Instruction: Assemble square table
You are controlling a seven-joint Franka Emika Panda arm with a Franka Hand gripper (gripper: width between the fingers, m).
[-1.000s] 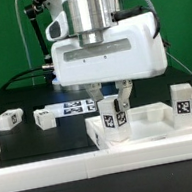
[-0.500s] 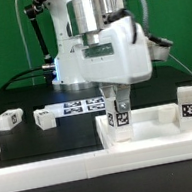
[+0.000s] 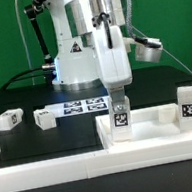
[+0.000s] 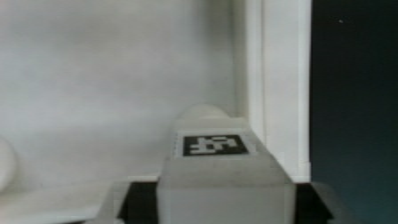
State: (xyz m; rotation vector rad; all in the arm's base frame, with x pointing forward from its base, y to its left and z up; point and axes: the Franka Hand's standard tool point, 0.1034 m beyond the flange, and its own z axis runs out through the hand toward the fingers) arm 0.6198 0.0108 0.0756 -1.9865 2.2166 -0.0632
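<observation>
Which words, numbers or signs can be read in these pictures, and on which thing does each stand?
No word or number can be read anywhere.
On the gripped leg: a black-and-white marker tag, a pattern without text.
On the leg at the exterior view's right and the two legs at its left: marker tags only.
On the marker board: marker tags only.
On the robot arm: a small triangular warning sign, without readable text.

The arm reaches straight down, its end effector point(image 3: 118, 102) clamped on a white leg point(image 3: 121, 122).
</observation>
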